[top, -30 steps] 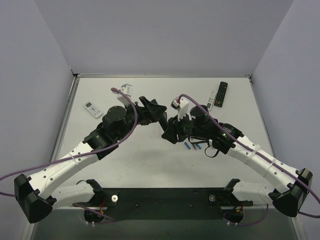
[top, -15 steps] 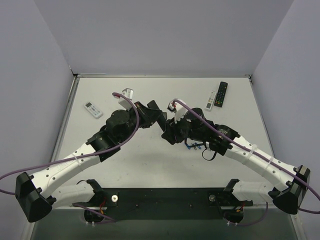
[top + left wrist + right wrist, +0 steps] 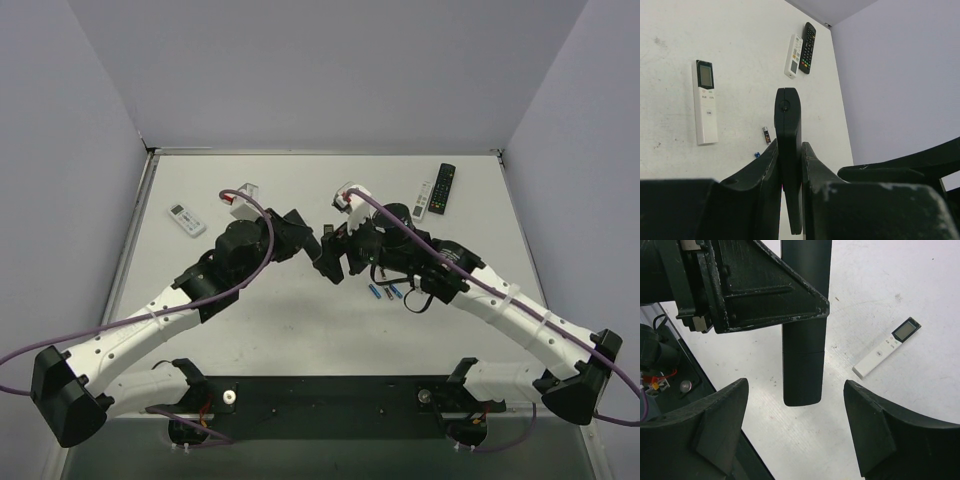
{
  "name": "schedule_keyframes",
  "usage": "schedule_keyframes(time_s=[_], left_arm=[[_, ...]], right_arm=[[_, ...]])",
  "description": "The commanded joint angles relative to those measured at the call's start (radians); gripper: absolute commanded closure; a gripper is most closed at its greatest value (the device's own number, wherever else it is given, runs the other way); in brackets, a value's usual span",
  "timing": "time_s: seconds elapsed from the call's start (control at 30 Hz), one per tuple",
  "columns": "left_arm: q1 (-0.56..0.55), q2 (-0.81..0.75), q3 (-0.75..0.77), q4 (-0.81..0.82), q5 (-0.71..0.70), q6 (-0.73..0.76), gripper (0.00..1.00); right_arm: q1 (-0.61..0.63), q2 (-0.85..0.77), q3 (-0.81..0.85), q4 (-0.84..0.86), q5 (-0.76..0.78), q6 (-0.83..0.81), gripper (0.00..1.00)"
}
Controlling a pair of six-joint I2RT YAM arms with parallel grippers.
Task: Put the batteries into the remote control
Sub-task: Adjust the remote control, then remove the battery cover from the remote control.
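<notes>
Gripping black remote point(image 3: 788, 115) now: left end effector point(image 3: 789, 150) | right end effector point(image 3: 796, 387) released

Both arms inward, wrists close together; left hand point(image 3: 790, 150) narrow, clamped; right hand point(image 3: 795, 390) wide, fingers apart

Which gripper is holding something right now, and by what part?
The left gripper clamps the black remote across its flat faces, partway along its length. The right gripper is open, holding nothing.
</notes>
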State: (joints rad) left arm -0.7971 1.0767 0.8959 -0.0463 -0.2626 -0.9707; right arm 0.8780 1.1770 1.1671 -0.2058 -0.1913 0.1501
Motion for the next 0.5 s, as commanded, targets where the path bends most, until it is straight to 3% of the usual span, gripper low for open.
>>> schedule_keyframes(time_s=[0.0,0.33,0.47], left_arm=[[0.015,-0.032,0.008,0.005,0.016,-0.037,1.00],[0.033,-0.054,-0.005,0.022,0.042,-0.056,1.00],[0.042,-0.046,-0.009,0.029,0.062,-0.071,1.00]], right_arm=[[0.001,0.045,0.045,0.011,-0.026,-0.040,0.28],[-0.028,0.108,0.065,0.017,-0.077,-0.040,0.29],[-0.040,0.119,0.069,0.022,-0.122,-0.040,0.37]])
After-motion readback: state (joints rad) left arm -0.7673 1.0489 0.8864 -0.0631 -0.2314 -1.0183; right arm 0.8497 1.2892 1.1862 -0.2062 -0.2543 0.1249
